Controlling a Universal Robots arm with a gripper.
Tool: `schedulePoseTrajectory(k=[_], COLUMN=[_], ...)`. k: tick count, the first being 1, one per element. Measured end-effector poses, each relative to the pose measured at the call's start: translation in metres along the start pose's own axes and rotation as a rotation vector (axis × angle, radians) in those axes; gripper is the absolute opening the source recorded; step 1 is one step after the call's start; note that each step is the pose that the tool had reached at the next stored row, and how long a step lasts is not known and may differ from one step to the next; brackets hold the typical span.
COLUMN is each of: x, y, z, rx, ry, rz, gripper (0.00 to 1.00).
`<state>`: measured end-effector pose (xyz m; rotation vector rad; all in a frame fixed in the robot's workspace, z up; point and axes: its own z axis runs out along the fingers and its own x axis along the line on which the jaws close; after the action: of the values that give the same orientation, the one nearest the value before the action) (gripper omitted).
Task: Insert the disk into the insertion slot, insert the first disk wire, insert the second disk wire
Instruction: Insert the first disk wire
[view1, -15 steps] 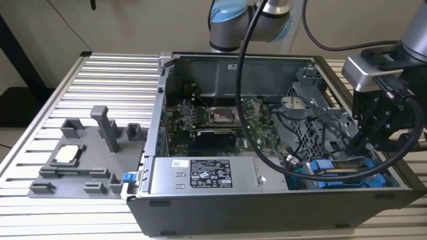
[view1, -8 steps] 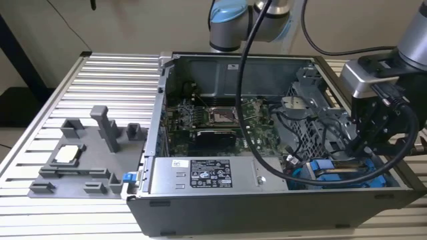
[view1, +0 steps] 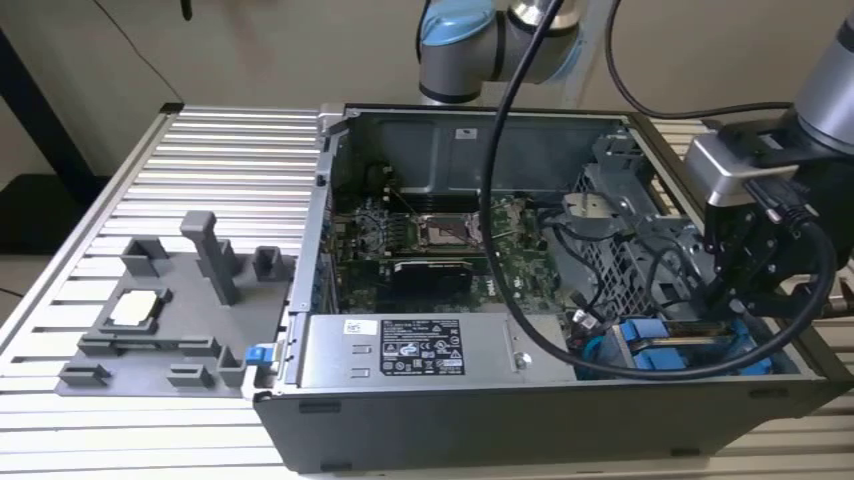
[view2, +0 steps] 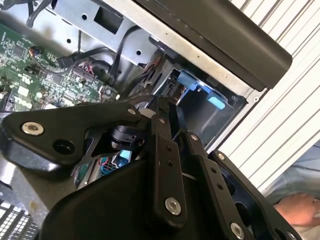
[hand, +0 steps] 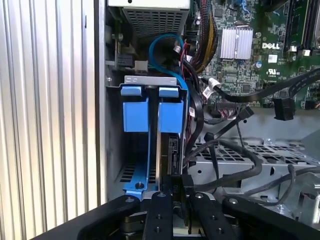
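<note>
In the first wrist view the disk stands on edge in its bright blue carrier, seated in the insertion slot of the grey drive cage. My gripper is shut on a disk wire's connector at the disk's near edge, black fingers either side. Beside it sits another blue-fronted unit. In the exterior view my gripper hangs over the blue carriers at the case's near right corner. The second wrist view shows the gripper's black linkage with blue plastic behind it.
A silver box with a label fills the case front. The motherboard lies behind it. Black cables and a blue cable crowd the cage. A grey fixture stands on the ribbed table. A hand rests outside the case.
</note>
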<state>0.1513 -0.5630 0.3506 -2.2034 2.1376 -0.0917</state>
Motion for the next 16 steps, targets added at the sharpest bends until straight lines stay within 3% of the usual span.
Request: schedulePoseTrajectory(k=[16], x=[0.0002], y=[-0.0023], z=[0.0092], rx=[0.0001], ry=[0.001], rz=[0.005], gripper=[0.19])
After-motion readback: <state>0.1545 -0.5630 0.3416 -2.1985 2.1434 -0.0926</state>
